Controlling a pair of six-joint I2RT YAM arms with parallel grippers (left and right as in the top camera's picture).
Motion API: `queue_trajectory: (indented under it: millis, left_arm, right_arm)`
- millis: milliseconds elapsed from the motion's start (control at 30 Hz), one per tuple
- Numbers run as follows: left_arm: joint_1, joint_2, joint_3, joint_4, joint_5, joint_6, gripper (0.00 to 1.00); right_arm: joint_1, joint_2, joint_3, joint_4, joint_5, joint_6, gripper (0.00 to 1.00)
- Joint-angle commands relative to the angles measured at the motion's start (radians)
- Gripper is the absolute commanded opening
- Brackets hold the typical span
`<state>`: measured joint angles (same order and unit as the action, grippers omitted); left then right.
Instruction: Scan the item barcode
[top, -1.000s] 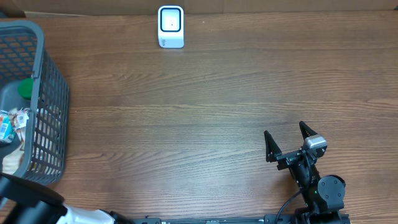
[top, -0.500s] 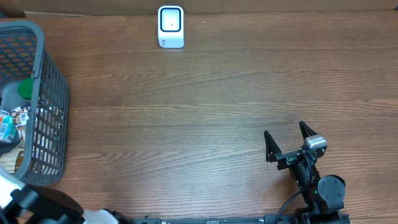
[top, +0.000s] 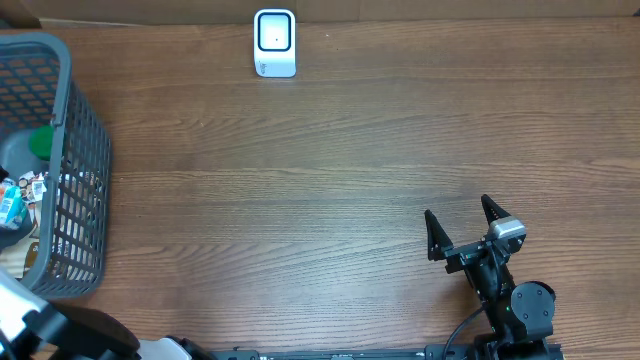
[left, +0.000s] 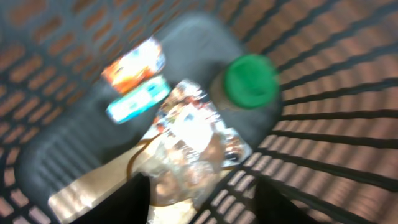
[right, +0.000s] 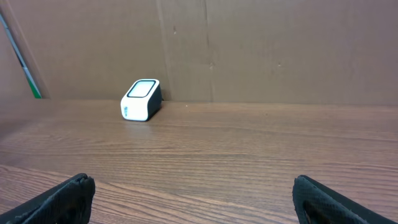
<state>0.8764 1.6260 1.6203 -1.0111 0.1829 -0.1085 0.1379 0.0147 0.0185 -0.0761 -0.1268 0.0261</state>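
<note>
Foil packet (left: 193, 134), the likely item, lies in the basket (top: 85, 170) at far left, directly beneath the left gripper (left: 204, 182), whose jaws stand apart and empty; the right gripper (top: 462, 228), also spread empty, sits well apart.

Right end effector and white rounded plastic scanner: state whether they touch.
Apart. Overhead view shows the right end effector near the front of the wooden table, the white rounded plastic scanner at its far edge.
</note>
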Motion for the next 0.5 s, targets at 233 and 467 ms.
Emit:
queue_trajectory:
  millis: [233,467]
  left_arm:
    - [0.106,0.203,-0.103,-0.028,-0.098,-0.046,0.99]
    - [0.158,0.217,-0.105,-0.048,-0.114,-0.070,1.00]
  right_arm:
    - [-0.004,-0.012,-0.010,0.004,0.002,-0.001,1.00]
    - [-0.004,-0.012,-0.010,0.004,0.002,-0.001,1.00]
